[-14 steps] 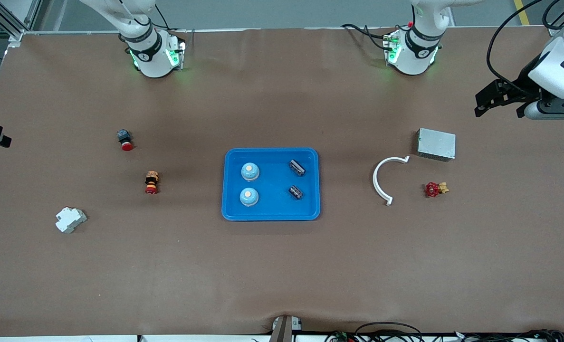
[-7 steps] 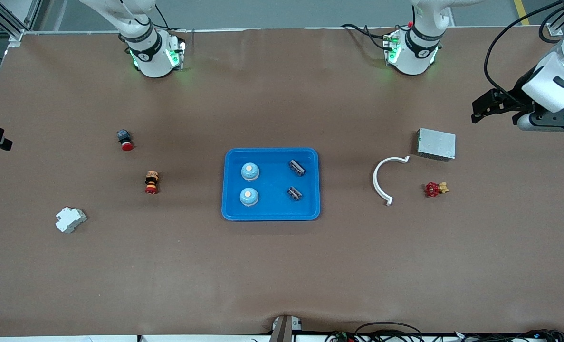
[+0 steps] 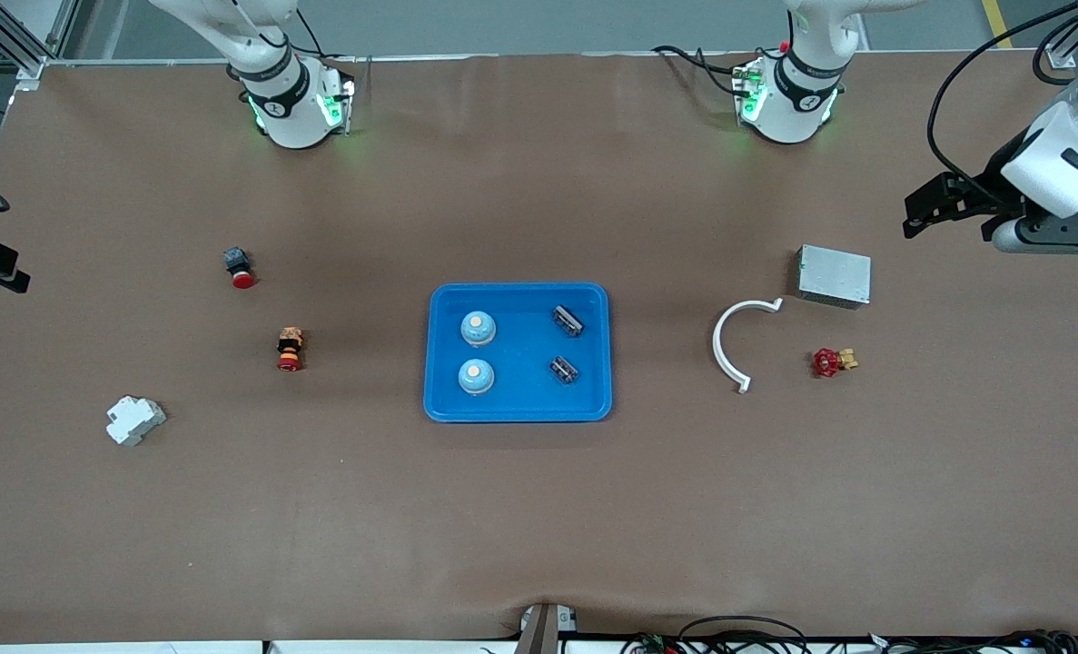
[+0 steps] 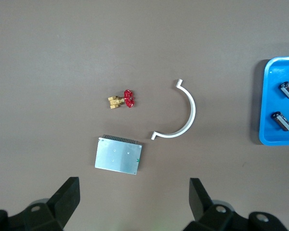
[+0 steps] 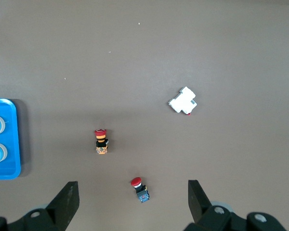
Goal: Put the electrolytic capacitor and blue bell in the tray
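Blue plastic tray (image 3: 518,406) sits mid-worktop; I see two pale-blue bells (image 3: 478,329) and two dark capacitors (image 3: 567,320) in it. Left gripper (image 4: 134,198) and right gripper (image 5: 133,198) hang at opposite worktop ends, fingers spread, empty.

You've got a matt brown paper-like bench (image 3: 539,509), a glossy blue plastic tray (image 3: 518,411), a brushed grey metal box (image 3: 834,275), and a smooth white plastic arc (image 3: 725,350).

White arms, green-lit bases, black cables, black left hand (image 3: 952,202)
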Controlling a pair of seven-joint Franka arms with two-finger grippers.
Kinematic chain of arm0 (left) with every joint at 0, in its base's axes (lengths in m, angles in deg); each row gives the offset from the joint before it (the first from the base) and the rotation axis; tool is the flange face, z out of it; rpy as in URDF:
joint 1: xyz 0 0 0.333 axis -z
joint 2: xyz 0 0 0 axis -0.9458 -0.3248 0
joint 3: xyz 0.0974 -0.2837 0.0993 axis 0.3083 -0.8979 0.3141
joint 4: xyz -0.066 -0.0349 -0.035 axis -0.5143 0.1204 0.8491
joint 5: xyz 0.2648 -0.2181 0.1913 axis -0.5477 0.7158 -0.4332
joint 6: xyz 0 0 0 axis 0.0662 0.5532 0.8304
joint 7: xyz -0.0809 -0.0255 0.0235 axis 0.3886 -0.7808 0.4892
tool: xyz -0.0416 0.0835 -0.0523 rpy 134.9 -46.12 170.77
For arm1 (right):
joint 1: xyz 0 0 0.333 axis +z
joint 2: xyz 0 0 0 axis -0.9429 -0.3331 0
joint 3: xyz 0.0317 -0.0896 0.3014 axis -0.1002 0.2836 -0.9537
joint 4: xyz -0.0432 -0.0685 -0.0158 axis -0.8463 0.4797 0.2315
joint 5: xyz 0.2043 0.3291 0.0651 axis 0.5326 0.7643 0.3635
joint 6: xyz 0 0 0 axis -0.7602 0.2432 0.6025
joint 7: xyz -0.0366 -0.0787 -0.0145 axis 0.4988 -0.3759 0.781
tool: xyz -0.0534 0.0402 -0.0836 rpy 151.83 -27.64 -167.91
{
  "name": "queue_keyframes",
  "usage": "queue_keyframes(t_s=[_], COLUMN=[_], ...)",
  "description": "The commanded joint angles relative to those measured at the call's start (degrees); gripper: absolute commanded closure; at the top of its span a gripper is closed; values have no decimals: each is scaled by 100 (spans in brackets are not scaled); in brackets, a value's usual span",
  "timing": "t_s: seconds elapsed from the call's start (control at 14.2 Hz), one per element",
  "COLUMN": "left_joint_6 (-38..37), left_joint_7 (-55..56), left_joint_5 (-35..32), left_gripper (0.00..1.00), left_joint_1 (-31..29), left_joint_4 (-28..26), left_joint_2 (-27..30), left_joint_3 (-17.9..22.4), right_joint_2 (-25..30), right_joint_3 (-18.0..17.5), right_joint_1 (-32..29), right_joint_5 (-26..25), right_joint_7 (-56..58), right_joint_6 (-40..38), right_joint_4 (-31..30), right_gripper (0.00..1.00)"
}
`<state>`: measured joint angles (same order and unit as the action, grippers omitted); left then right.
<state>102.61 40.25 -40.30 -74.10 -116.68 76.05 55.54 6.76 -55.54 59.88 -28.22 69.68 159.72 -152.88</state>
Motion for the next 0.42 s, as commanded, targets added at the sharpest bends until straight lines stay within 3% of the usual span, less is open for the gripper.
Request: queue_keyframes(t_s=[0.0,0.35], left_joint_6=[-65,-92], left_joint_7=[-2,15], left_joint_5=[-84,-93], left_gripper=[0,0], left_joint_1=[-2,-2], left_joint_4=[111,111], left_joint_2=[-31,-31], left_joint_3=[-2,-2], right_joint_2=[98,116], right_joint_3=[1,27], right_joint_1=[-15,-33], right_joint_5=[-59,20], right_joint_7=[-21,-12], right_joint_6=[-29,-29], right_joint_4=[-91,-126], right_gripper=[0,0])
